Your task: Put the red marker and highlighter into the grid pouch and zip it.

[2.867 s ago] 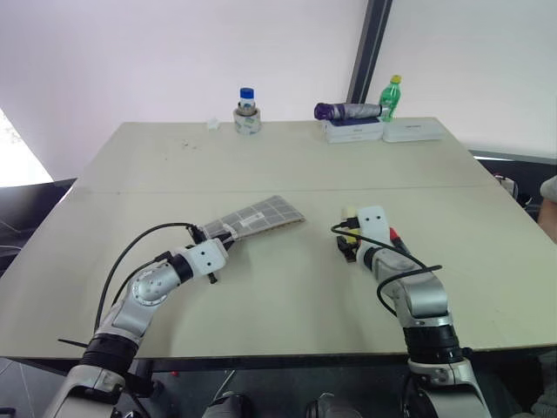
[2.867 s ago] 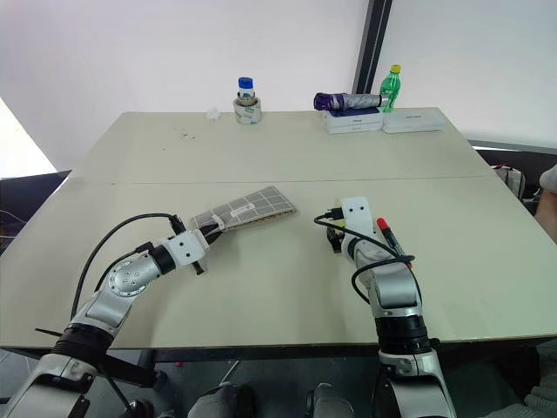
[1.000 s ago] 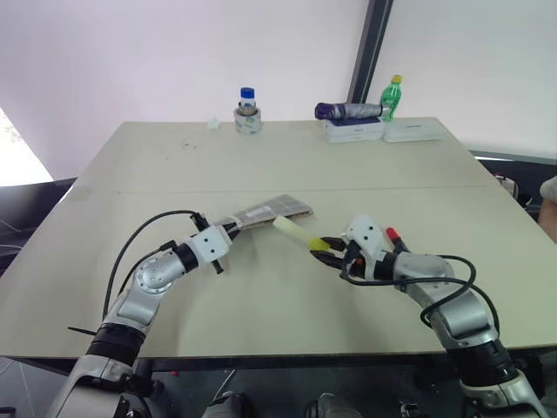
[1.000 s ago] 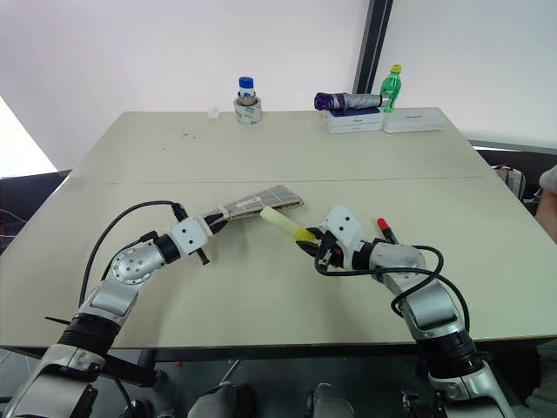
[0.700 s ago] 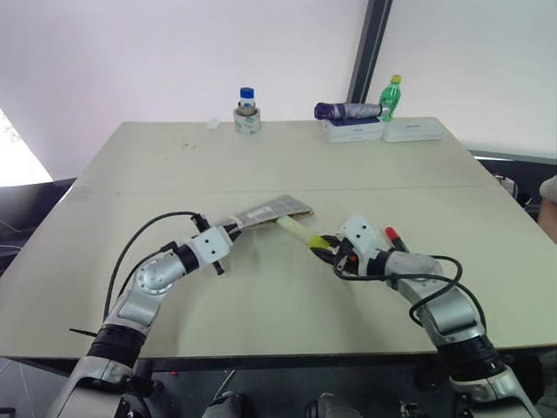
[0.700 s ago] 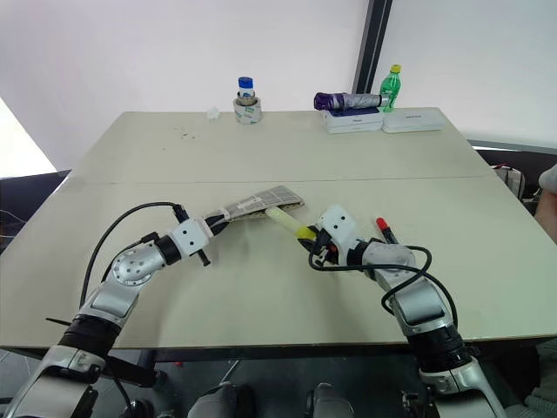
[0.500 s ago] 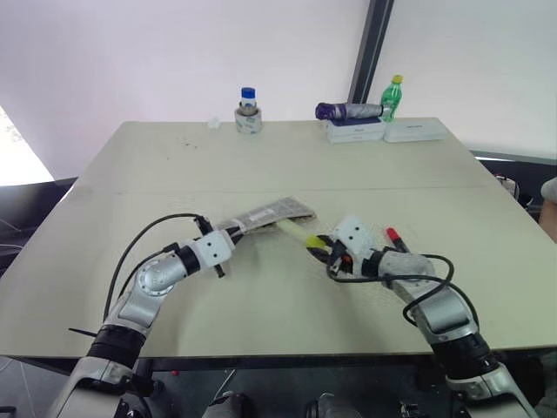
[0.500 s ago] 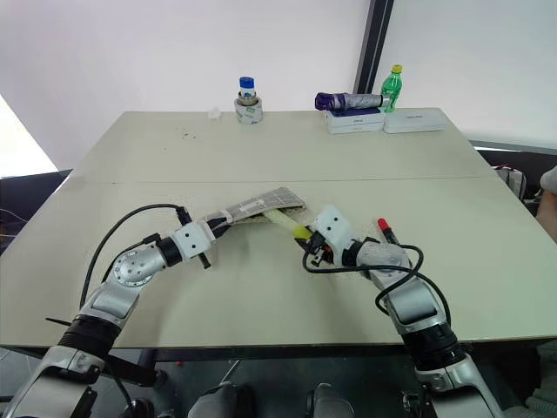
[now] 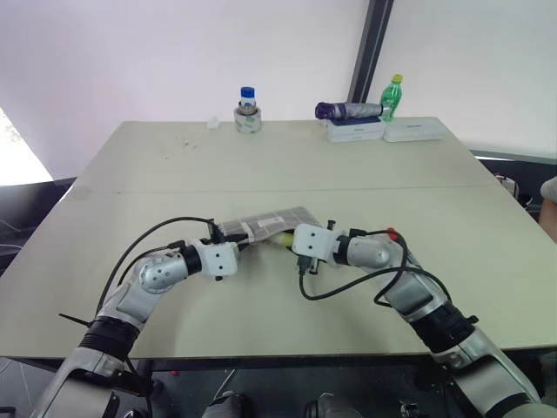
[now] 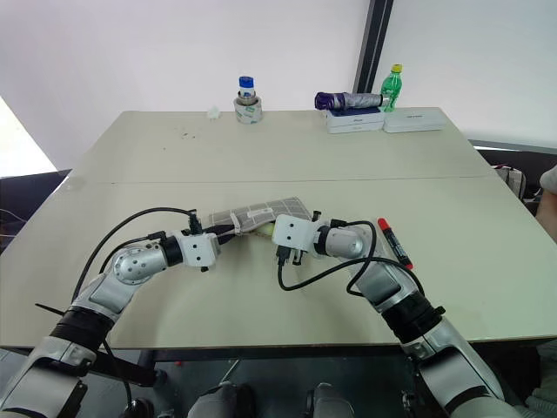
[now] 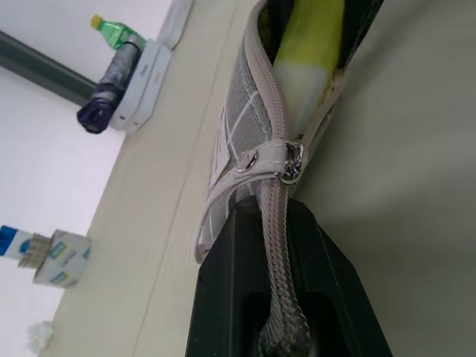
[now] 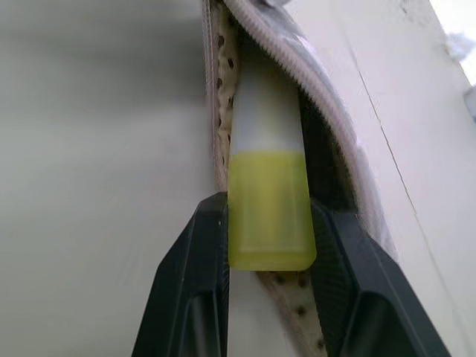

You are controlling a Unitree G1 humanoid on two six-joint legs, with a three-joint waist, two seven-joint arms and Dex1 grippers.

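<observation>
The grid pouch (image 9: 265,221) lies in the middle of the table with its zipper mouth open. My left gripper (image 9: 228,245) is shut on the pouch's zipper edge (image 11: 277,245) and holds the mouth up. From the right, my right gripper (image 9: 292,243) is shut on the highlighter (image 12: 268,193). The highlighter's pale end is inside the pouch mouth, and its yellow body (image 11: 312,52) sits between my fingers (image 12: 204,253). The red marker (image 10: 392,240) lies on the table to the right of my right arm.
At the table's far edge stand a blue-capped jar on a tape roll (image 9: 247,111), a green bottle (image 9: 394,94), and a purple folded umbrella (image 9: 346,111) on white boxes (image 9: 383,131). A seam runs across the table (image 9: 130,192) behind the pouch.
My right gripper has carried the highlighter to the left and rolled, and its pale end has gone into the pouch's mouth. The left gripper has kept its hold on the pouch.
</observation>
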